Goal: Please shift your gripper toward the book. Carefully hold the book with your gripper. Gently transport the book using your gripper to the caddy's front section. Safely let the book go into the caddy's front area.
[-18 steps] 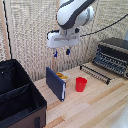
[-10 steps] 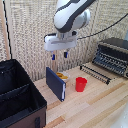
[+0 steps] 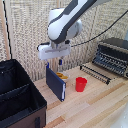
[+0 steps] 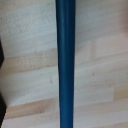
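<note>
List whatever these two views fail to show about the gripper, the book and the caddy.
- Gripper, exterior view: the blue-tipped fingers are small and blurred; contact with the thin navy hardcover book cannot be judged.
- Wrist view: only the book's dark edge shows; no fingers appear.
- Large black fabric caddy, exterior view: cut off by the frame's edges; its compartment floors are lost in shadow.
- Yellowish object, exterior view: partly hidden behind the book.

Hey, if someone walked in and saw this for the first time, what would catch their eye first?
Probably the white and grey arm's gripper poised directly above the navy book, which stands upright on the wooden table; the wrist view looks straight down its edge. Next, the bright red cup at the exterior view's right of the book, and the big black caddy filling that view's lower left.
</note>
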